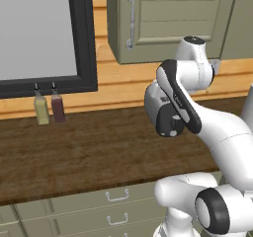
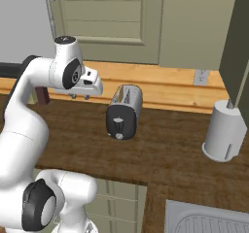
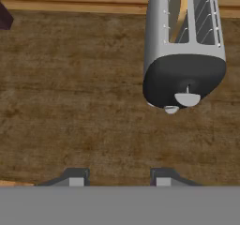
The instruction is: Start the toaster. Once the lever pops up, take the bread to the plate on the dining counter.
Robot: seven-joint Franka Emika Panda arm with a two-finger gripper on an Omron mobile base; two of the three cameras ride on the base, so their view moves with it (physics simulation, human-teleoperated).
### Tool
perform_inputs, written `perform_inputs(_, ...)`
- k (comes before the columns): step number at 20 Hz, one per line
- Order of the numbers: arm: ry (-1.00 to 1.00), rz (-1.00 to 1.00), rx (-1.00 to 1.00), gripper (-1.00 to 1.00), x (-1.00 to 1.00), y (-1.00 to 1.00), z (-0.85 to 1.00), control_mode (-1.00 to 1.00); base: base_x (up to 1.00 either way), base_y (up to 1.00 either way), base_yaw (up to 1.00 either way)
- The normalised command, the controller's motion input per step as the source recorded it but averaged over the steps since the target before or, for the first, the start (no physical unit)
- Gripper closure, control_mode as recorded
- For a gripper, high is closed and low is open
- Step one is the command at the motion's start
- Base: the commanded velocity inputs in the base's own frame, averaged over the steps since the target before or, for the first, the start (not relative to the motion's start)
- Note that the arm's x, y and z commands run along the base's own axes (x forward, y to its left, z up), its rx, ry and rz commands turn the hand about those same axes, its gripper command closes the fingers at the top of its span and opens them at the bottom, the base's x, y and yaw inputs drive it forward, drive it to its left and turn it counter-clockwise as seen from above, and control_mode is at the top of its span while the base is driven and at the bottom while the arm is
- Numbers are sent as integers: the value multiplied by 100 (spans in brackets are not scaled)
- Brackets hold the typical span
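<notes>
The toaster (image 2: 125,111) stands on the wood counter by the back wall, its black end panel facing me. In the hand view the toaster (image 3: 185,46) lies at the upper right, with two pale knobs on the black end. A thin tan edge of the bread (image 3: 180,13) shows inside one slot. My gripper (image 2: 80,95) hangs above the counter to the left of the toaster, apart from it. Its fingertips (image 3: 75,178) stand apart with only bare counter between them, so my gripper (image 3: 118,179) is open. The plate and the dining counter are out of view.
Two bottles, one yellowish (image 1: 42,110) and one dark red (image 1: 58,107), stand against the wall at the left. A white cylinder (image 2: 223,130) sits right of the toaster. A sink (image 2: 204,222) lies at the lower right. Wall cabinets (image 2: 102,18) hang overhead.
</notes>
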Motion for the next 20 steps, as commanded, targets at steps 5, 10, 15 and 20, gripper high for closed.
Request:
perform_inputs(5, 0, 0, 0, -100, -8, -15, -7, -100, 0, 0, 0)
perform_inputs(10, 0, -3, 0, -100, 0, -50, -28, -100, 0, 0, 0)
perform_inputs(15, 0, -8, 0, -100, 3, -40, -37, -100, 0, 0, 0)
perform_inputs(20, -3, -7, 0, -100, 6, -42, -51, -100, 0, 0, 0)
